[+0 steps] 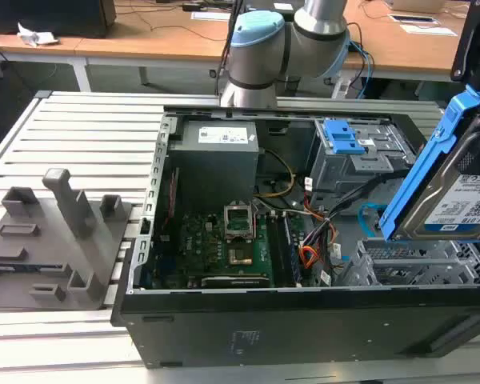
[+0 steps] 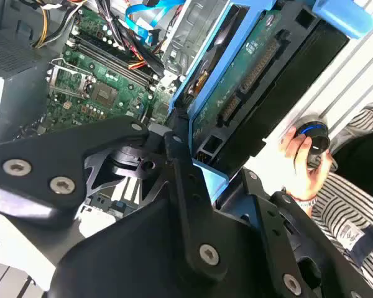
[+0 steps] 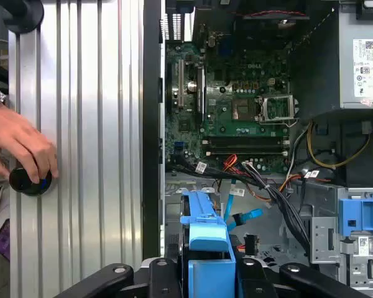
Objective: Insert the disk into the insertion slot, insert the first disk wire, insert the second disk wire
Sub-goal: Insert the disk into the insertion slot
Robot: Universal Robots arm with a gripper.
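Observation:
My gripper [image 3: 206, 268] is shut on the disk [image 1: 464, 200], a silver drive in a blue carrier. It hangs tilted above the open computer case at the exterior view's right. In the second wrist view, the black fingers [image 2: 181, 162] clamp the lower end of the disk [image 2: 255, 81]. The insertion slot [image 1: 412, 264] is the perforated light-grey cage just below the disk. The first disk wire [image 1: 308, 256], orange and dark strands, lies loose beside the cage on the motherboard side. The second disk wire [image 1: 370, 220], a light blue flat cable, loops between the two cages and also shows in the first wrist view [image 3: 245, 217].
A taller grey cage with a blue latch [image 1: 344, 138] stands behind the slot. Thick black cables [image 3: 280, 198] cross the case near the motherboard [image 1: 216, 248]. A person's hand [image 3: 22, 146] rests on a black knob [image 3: 28, 180] on the slatted table. A grey fixture [image 1: 56, 240] sits at the exterior view's left.

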